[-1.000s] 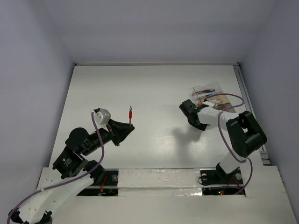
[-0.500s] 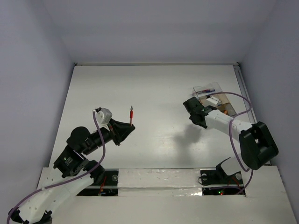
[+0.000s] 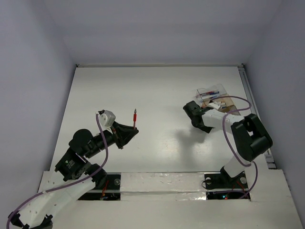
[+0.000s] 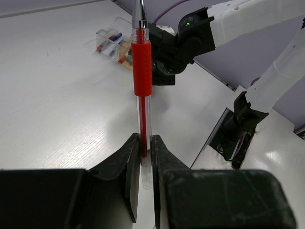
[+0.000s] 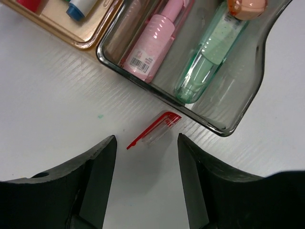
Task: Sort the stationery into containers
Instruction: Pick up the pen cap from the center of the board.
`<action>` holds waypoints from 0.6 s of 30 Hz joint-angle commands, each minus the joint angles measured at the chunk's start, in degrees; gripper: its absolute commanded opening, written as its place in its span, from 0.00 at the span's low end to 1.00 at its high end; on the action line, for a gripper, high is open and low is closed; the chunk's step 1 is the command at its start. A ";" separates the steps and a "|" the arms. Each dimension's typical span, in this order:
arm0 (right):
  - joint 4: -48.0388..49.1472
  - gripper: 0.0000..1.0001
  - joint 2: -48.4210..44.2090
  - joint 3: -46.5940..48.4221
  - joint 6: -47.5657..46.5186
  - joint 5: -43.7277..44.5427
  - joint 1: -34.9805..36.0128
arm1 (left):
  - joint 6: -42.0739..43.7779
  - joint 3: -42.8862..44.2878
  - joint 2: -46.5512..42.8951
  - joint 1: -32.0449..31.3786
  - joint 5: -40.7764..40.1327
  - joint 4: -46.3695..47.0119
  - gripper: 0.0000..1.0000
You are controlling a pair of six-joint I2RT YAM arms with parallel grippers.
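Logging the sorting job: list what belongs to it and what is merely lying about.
Belongs: red pen in the left claw; pen cap with a red clip, in front of the open right claw; clear organiser box holding a pink item and a pale green item.
Lying about: green speck on the white table; purple cable.

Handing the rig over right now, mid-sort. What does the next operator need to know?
Left gripper: shut on the red pen, held upright above the table.
Right gripper: open, empty, over a red-clipped cap lying on the table just outside the organiser box.
Done: pink item and pale green item lie in the box.
Left: red pen and likely the cap to box.
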 commanded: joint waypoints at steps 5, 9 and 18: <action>-5.85 0.56 2.98 2.55 6.62 6.57 -0.47 | 0.19 1.37 1.45 -0.95 0.96 2.38 0.00; -6.13 0.49 3.96 1.85 7.07 6.22 -0.47 | 0.19 1.37 1.45 -0.95 0.96 2.38 0.00; 1.60 0.21 3.35 -0.35 0.13 0.69 -1.00 | 0.10 1.28 1.09 -0.95 0.87 2.38 0.00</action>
